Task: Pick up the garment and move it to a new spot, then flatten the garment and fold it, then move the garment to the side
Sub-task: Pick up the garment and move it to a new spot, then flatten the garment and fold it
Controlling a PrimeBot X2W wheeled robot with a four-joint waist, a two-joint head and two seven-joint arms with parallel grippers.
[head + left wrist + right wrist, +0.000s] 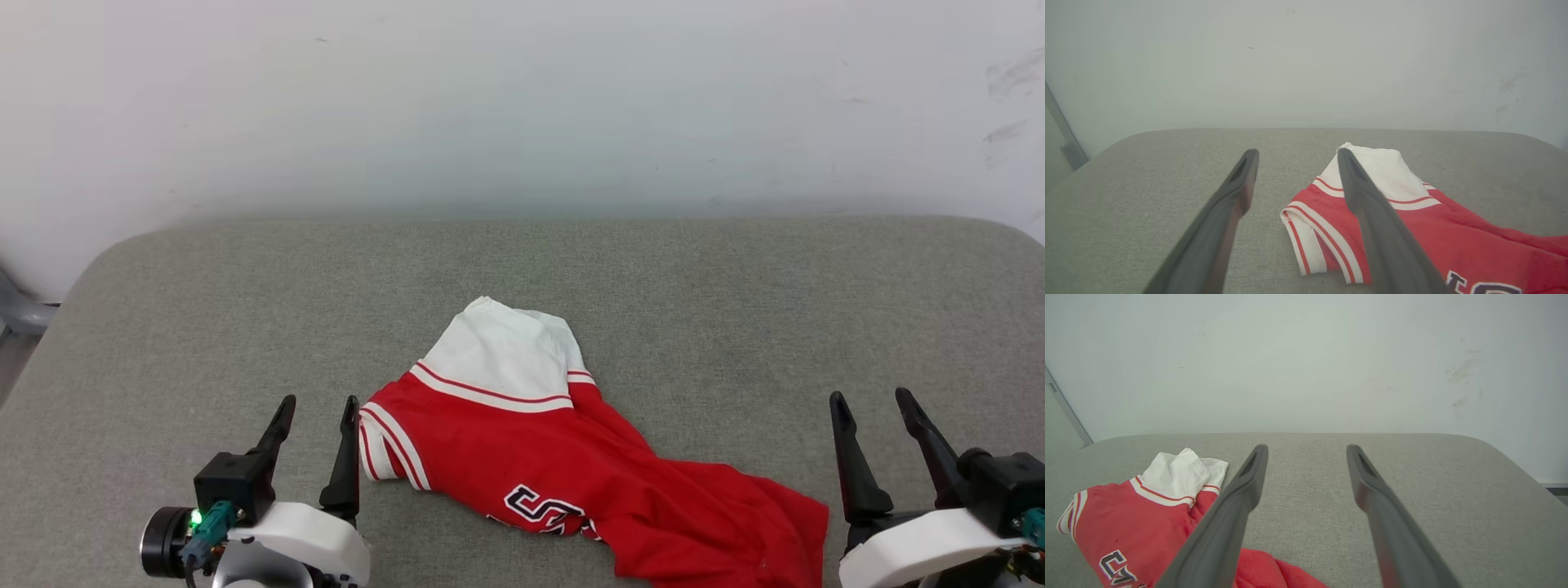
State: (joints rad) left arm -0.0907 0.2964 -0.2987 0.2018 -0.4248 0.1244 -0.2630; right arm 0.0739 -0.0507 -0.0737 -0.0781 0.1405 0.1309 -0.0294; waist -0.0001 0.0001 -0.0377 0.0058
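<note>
The garment (563, 457), a red jersey with a white sleeve panel, striped trim and black numerals, lies crumpled on the grey padded table (694, 286) near its front middle. It also appears in the left wrist view as the garment (1412, 228) and in the right wrist view as the garment (1131, 518). My left gripper (318, 408) stands open just left of the striped sleeve edge, nothing between its fingers. My right gripper (873, 404) stands open to the right of the red hem, apart from it. Both pairs of fingers point toward the wall.
A pale wall (522, 98) rises directly behind the table's rounded far edge. A grey fixture (20, 314) sits off the table's left corner. Bare grey cloth stretches behind and to both sides of the garment.
</note>
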